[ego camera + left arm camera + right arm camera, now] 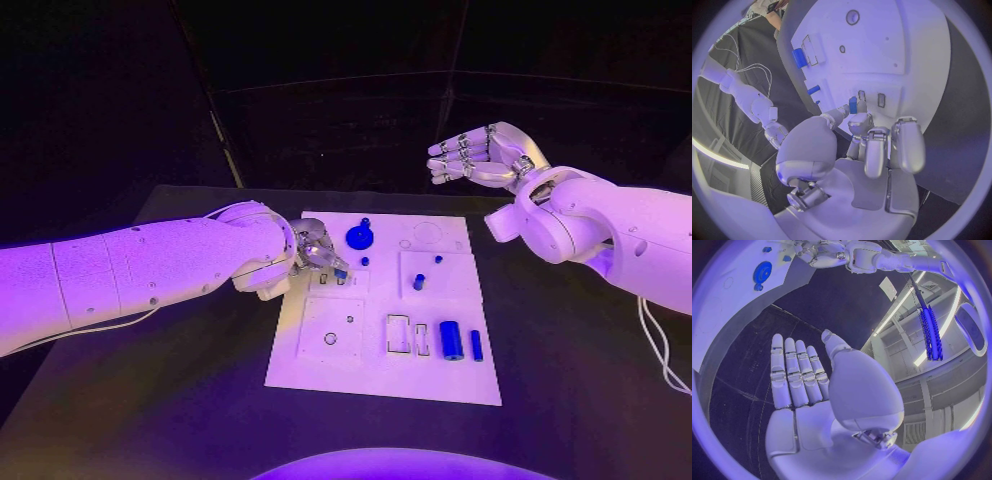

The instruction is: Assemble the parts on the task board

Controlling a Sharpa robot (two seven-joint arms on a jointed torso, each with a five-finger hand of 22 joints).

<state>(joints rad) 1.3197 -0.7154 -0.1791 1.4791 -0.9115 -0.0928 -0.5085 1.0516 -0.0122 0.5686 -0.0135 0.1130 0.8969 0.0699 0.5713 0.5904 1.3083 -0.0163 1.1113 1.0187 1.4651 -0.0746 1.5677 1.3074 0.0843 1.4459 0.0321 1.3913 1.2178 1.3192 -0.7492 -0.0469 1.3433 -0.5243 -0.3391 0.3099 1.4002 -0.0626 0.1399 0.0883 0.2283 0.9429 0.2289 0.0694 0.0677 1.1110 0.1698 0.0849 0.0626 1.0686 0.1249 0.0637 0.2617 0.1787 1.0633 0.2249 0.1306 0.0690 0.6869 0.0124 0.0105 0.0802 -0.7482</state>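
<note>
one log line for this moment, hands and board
left hand: pinches small blue part over white task board | right hand: open, raised off board

Right hand [811, 390] empty, fingers straight and side by side, raised over the black table [748, 365]. Beyond it: task board [723, 295] edge with blue gear part [762, 272]; left hand [817, 252] over the board.
</note>
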